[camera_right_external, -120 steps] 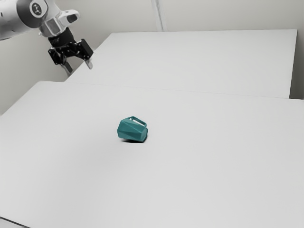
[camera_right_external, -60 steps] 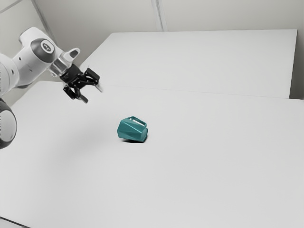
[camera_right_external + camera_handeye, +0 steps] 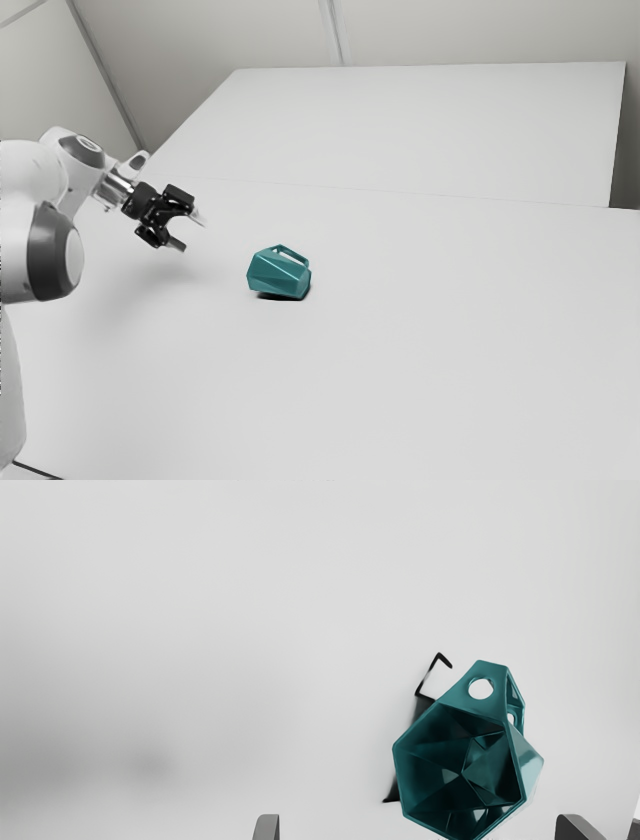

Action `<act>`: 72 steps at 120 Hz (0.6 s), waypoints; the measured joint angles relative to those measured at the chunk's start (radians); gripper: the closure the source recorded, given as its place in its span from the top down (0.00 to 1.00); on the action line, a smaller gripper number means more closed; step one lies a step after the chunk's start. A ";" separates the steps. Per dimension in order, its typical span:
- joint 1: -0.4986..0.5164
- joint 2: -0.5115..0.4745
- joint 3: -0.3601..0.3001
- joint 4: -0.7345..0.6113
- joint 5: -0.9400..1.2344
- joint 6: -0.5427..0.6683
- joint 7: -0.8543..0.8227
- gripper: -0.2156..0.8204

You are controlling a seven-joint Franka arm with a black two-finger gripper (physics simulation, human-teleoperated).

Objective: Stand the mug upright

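My gripper [image 3: 193,235] hangs open, apart from the mug [image 3: 278,274], which lies sideways on the table [image 3: 430,350], empty, mouth toward me.

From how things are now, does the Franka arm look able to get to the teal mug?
Probably yes: the gripper is open, and the mug lies on its side, mouth facing the fingers, with nothing visible between.
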 joint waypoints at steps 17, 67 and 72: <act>0.010 0.025 0.000 0.017 -0.030 -0.069 0.061 0.79; 0.032 0.106 -0.003 0.136 -0.074 -0.182 0.151 0.79; 0.034 0.115 -0.004 0.146 -0.080 -0.188 0.155 0.79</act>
